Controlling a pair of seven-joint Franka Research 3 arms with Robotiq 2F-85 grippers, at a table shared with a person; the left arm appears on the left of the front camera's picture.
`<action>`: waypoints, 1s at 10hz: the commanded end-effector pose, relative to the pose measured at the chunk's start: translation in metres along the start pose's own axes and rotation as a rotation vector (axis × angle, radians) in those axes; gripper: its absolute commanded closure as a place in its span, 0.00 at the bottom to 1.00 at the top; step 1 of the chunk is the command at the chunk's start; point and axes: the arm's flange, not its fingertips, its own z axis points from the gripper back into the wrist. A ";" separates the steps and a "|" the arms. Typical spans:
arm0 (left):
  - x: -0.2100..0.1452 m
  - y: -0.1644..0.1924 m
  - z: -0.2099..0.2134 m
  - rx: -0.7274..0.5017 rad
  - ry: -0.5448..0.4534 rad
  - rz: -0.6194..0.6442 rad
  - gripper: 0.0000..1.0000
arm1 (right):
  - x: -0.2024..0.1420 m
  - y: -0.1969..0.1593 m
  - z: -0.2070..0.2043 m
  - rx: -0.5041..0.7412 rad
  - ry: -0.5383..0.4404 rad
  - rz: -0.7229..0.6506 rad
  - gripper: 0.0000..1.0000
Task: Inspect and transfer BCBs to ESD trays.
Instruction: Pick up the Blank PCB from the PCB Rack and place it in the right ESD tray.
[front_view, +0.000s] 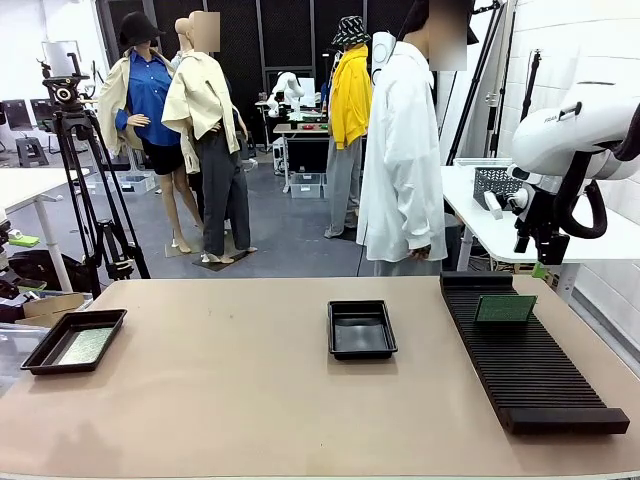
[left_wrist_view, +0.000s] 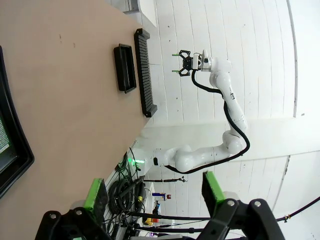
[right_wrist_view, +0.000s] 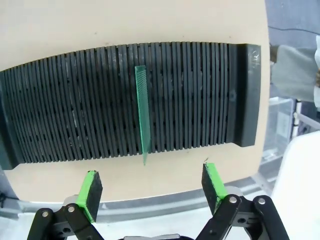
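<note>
Beige and wide, the table (front_view: 230, 400) carries little: a long black slotted rack (front_view: 530, 365) on the robot's right side, one ESD tray (front_view: 361, 329) near the middle and a second ESD tray (front_view: 40, 352) at the left end, the two well apart. One green BCB (right_wrist_view: 143, 115) stands upright on its edge in a slot of the rack, toward the far end of it; a second board (front_view: 84, 345), pale green, seems to lie flat in the left tray, and the middle tray looks empty. The right gripper (right_wrist_view: 152, 184) hangs above the rack with its jaws fully apart and nothing between them. Its wrist view looks down on the thin top edge of the standing board, which is in line with the gap between the two pads. The left gripper (left_wrist_view: 153, 192) is also wide open and empty, raised near the left end of the table. I judge that the step in hand is the pick of this board from the rack (no contact is made yet). The next move calls for a straight descent so that one pad comes to each face, a grip on the part above the ribs, then a vertical lift, because a tilted pull could jam the board in its slot. Toward the middle tray the table is bare and gives free room. The rack's outer side lies near the table edge, and a person (front_view: 403, 150) in a white coat stands just behind the far edge.
</note>
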 end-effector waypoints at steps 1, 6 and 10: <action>0.000 -0.001 0.001 -0.002 0.000 -0.002 0.00 | -0.001 0.000 0.000 0.001 0.012 0.002 0.00; 0.000 -0.001 0.001 -0.002 0.000 -0.002 0.00 | 0.007 0.006 -0.027 -0.027 -0.064 -0.022 0.00; 0.000 -0.001 0.001 -0.002 0.000 -0.002 0.00 | 0.015 -0.008 -0.049 -0.010 -0.048 -0.020 0.00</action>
